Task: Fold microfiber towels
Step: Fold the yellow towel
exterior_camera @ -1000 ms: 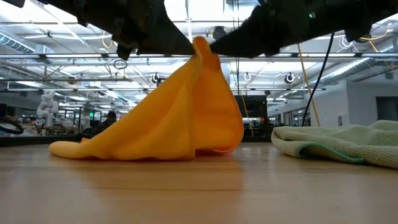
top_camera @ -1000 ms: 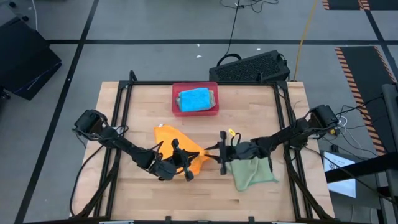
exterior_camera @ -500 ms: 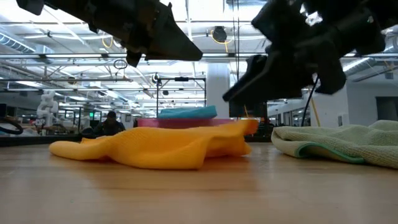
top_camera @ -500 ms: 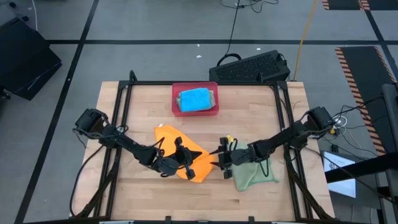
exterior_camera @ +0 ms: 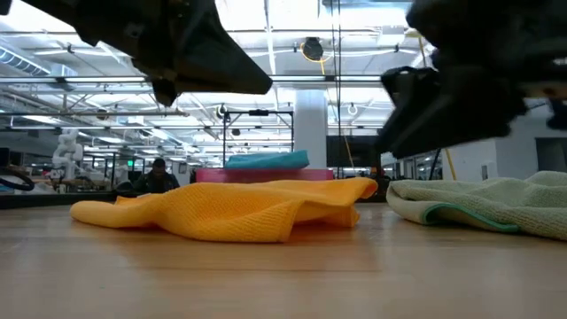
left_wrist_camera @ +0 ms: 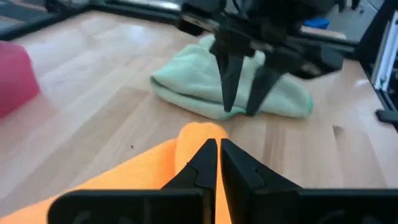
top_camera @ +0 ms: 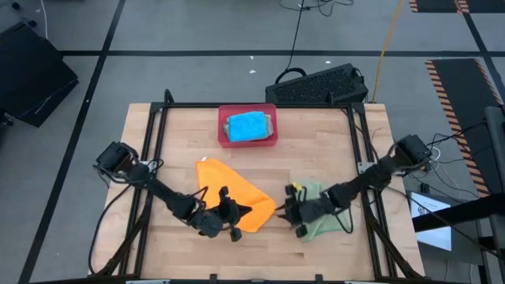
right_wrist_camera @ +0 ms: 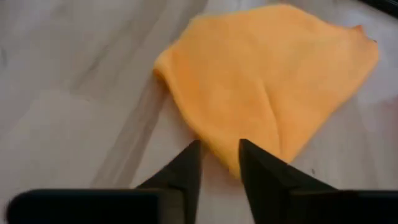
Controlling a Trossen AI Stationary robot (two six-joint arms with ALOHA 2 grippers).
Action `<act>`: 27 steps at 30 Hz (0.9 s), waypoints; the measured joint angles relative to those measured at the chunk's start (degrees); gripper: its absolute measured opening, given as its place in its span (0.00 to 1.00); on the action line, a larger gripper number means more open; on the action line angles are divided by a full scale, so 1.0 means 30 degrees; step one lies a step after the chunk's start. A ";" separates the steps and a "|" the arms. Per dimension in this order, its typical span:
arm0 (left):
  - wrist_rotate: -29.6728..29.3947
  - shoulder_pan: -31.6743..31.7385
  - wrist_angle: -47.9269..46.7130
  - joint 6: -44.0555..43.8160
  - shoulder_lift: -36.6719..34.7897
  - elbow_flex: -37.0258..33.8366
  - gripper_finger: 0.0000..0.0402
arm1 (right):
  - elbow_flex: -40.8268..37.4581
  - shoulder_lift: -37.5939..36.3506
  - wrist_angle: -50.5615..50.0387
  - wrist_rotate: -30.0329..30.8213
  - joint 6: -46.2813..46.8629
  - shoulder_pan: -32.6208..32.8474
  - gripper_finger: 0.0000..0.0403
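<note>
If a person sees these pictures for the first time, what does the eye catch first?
First is the bright orange towel, lying loosely folded at the middle of the wooden table, with both dark hands raised near it: the left hand shut, the right hand slightly open. Next are the pale green towel crumpled under the right arm and the blue towel in the pink-red tray at the far edge.

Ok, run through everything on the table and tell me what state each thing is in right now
orange towel: lying loosely folded, released
green towel: crumpled, unfolded
blue towel: folded, in tray
pink-red tray: holding blue towel
left tool: shut, empty
right tool: slightly open, empty
</note>
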 joint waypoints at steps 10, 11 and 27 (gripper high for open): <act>-0.0481 -0.0108 0.0325 0.0509 0.0000 0.0000 0.05 | -0.0010 0.3223 0.3071 0.4344 -0.1816 0.0983 0.54; -0.0481 -0.0114 0.0343 0.0576 0.0000 0.0000 0.05 | -0.0013 0.3669 0.3778 0.4846 -0.2361 0.0931 0.54; 0.0120 -0.0266 0.1016 0.1141 0.0015 0.0000 0.08 | 0.0836 0.1544 0.3730 0.4269 -0.1200 -0.0657 0.05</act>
